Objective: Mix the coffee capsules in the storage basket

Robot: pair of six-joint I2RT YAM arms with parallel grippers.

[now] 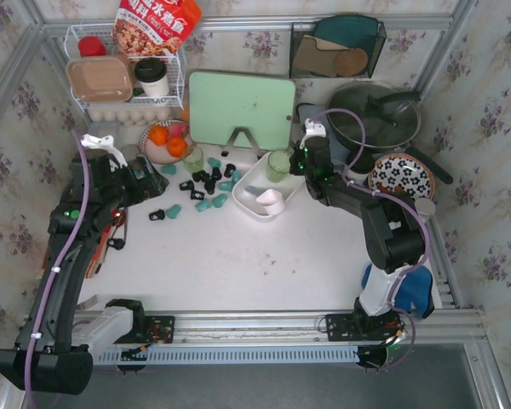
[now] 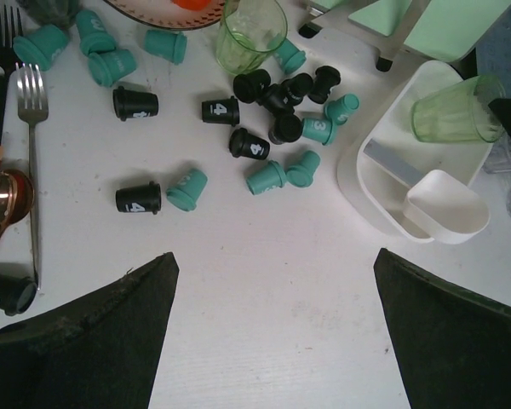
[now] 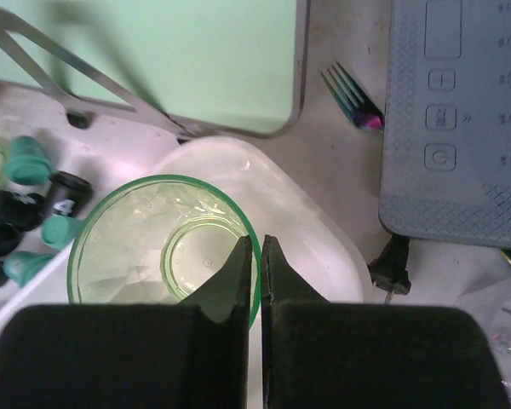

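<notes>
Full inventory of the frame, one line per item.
storage basket: one, white, centre
coffee capsules: about twenty, black and teal, on table left of storage basket
scoop: one, white, in storage basket
held glass: one, green, in storage basket
oranges: two, orange, on plate, back left
other glass: one, green, beside oranges
cutting board: one, pale green, back centre
pot: one, dark, back right
wire rack: one, white, back left
mesh basket: one, black, back right
left gripper: open, above table
right gripper: shut on held glass rim

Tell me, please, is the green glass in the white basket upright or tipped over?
Upright: the green glass stands in the basket, mouth up, base visible inside.
</notes>
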